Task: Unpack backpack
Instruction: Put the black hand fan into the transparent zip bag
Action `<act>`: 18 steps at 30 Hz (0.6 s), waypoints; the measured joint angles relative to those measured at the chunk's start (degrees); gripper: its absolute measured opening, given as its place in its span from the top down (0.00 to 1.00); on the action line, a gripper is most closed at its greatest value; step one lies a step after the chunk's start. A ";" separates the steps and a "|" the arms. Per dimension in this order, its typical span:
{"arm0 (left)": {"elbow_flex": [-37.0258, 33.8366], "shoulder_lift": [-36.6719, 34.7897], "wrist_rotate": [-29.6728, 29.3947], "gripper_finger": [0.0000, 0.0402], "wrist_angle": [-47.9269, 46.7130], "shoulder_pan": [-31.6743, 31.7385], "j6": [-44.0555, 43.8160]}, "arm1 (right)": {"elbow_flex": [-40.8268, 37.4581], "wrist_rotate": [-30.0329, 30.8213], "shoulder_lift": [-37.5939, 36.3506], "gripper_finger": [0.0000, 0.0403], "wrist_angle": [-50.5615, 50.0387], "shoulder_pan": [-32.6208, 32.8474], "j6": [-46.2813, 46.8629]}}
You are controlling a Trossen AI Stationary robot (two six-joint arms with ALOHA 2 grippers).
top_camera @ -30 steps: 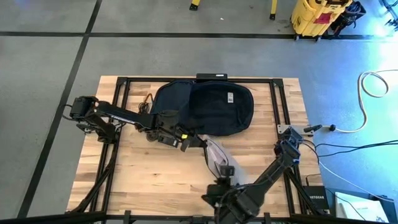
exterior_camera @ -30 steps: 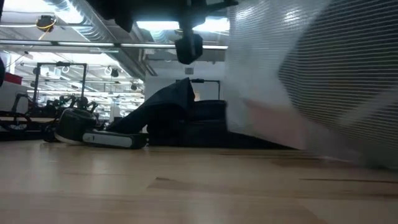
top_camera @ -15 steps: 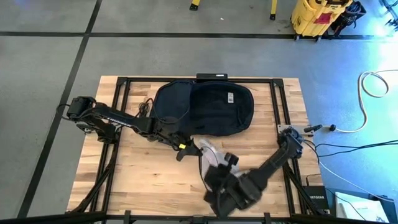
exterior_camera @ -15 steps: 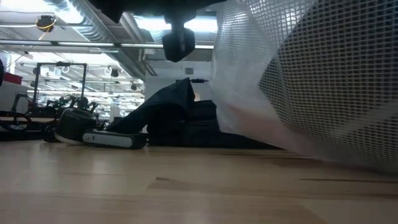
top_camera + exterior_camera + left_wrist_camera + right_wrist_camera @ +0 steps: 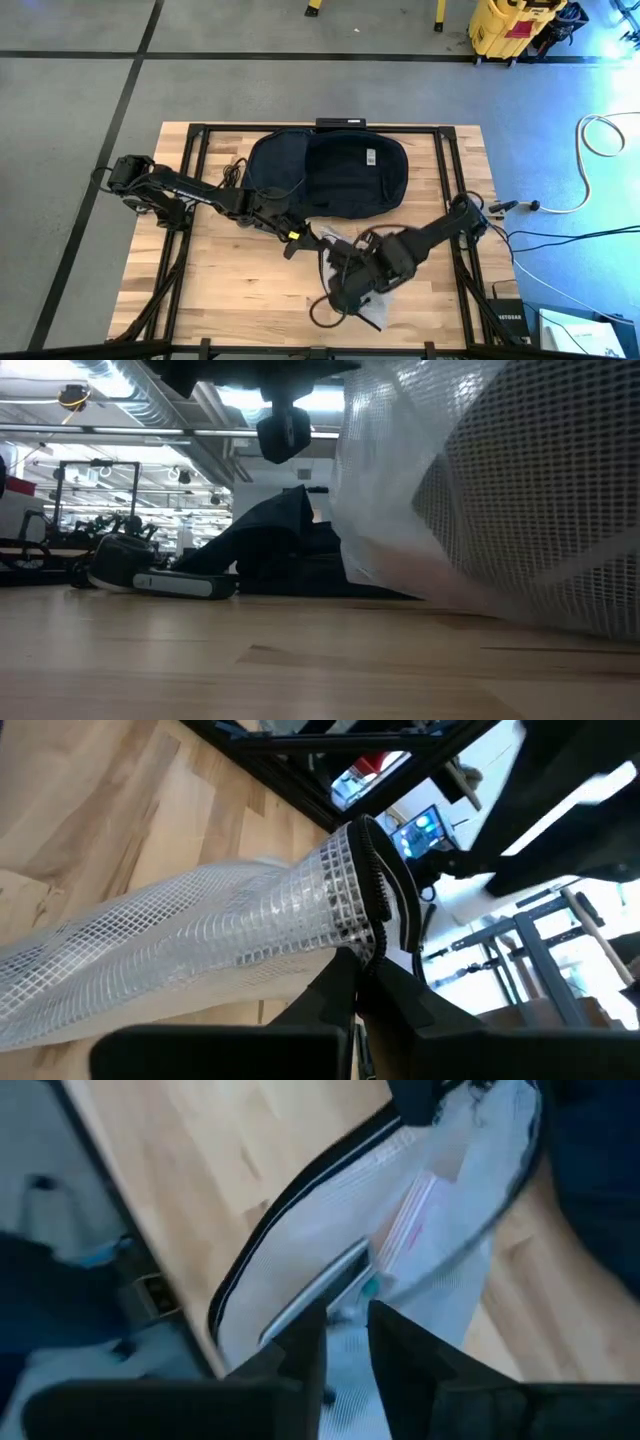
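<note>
Pouch (image 5: 350, 268): mesh, left gripper on it | backpack (image 5: 330, 175): behind, apart

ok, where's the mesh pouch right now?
High view: the mesh pouch is held up by the left gripper over the table's near-centre, just in front of the backpack, between the left end effector and the right end effector.

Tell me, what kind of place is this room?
Probably a robot lab or workshop. A wooden table sits on a grey concrete floor marked with dark lines, metal racks of gear stand behind it, and cables trail beside it.
</note>
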 joint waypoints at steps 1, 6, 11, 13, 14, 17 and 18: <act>0.00 0.01 0.00 1.00 -0.06 0.00 0.00 | 0.00 -1.22 -0.61 0.81 0.00 -0.38 -0.03; 0.00 0.02 0.00 1.00 0.44 0.00 -0.01 | -0.27 1.11 -1.78 0.60 0.11 -0.92 -0.55; 0.00 0.02 0.00 1.00 0.46 0.00 -0.25 | -5.43 1.59 -1.58 0.36 -0.09 -2.08 5.30; 0.00 0.02 -0.02 1.00 0.44 0.00 -0.06 | -7.49 2.03 -1.56 0.29 0.17 -2.47 6.13; 0.00 0.02 0.00 1.00 0.46 0.00 -0.03 | -8.74 2.33 -1.56 0.26 0.33 -2.72 6.29; 0.00 0.02 0.01 1.00 0.48 -0.04 -0.09 | -11.88 2.21 -1.49 0.20 0.83 -3.52 7.45; 0.00 0.02 0.02 1.00 0.50 -0.04 -0.09 | -12.77 2.15 -1.48 0.20 0.99 -3.80 7.53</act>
